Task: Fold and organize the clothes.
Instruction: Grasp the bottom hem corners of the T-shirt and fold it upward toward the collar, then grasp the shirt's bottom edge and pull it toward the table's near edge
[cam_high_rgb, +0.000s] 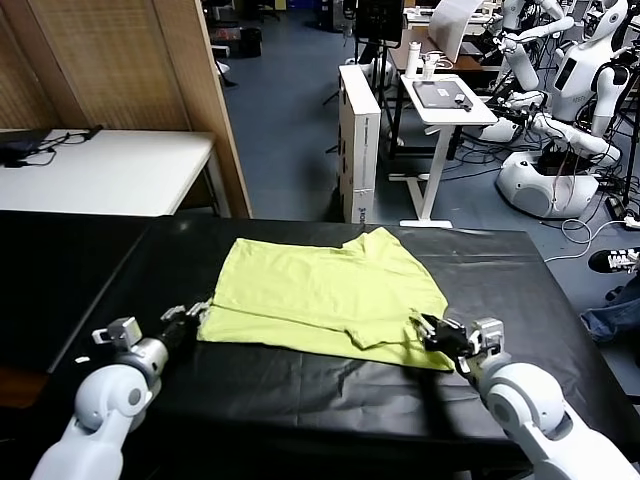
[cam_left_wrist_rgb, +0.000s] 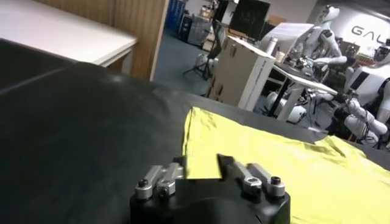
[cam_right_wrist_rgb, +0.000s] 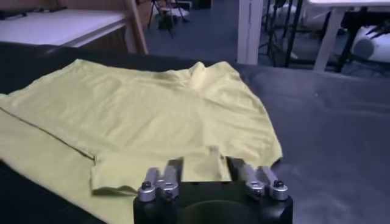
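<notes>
Lime T-shirt (cam_high_rgb: 325, 295) lies folded on the black table (cam_high_rgb: 500, 270). Left gripper (cam_high_rgb: 190, 316) at its 9 o'clock edge, right gripper (cam_high_rgb: 432, 330) at 4 o'clock, both spread, holding nothing.

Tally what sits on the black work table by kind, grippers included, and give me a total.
Lime yellow-green T-shirt, partly folded, on the black table: 1
Grippers at the shirt's near edge, both open: 2 (left gripper at its left corner, right gripper at its right corner)
Total: 3
</notes>
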